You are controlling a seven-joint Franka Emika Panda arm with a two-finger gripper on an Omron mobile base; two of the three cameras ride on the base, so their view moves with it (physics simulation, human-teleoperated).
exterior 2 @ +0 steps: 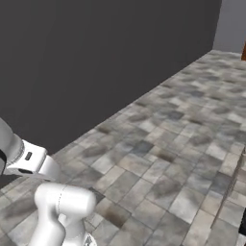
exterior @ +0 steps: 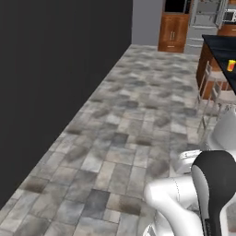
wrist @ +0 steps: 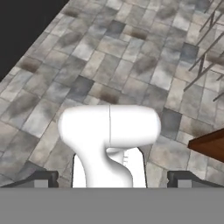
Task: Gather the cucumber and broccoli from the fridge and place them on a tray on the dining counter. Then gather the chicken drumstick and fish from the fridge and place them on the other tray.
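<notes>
- End effector point(wrist: 112, 179): in the hand view its two dark fingertips point(wrist: 43, 178) are standing far apart at the bottom, jaws spread wide, with nothing between them; they are pointing down over the tiled floor point(wrist: 131, 57).
- Dining counter point(exterior: 221, 48): in the left base view a black stone top is showing at the far right edge, on a brown wooden base; a small orange and yellow item point(exterior: 231, 65) is sitting on its top, too small to name. No tray can be made out on the visible part.
- Stools point(exterior: 216, 94): pale seats with thin metal legs are standing just beside the counter; thin grey legs are also showing at the upper right of the hand view.
- Fridge point(exterior: 206, 18): a grey steel front is standing at the far end of the room, right of the brown wooden cabinet point(exterior: 173, 31); upper doors are standing open, shelves inside showing.
- Dark wall point(exterior 2: 86, 62): running along the left side of the floor in both base views.
- Brown wooden corner point(wrist: 210, 144): jutting in at the right edge of the hand view.
- Cucumber, broccoli, chicken drumstick, fish: whereabouts cannot be told.
</notes>
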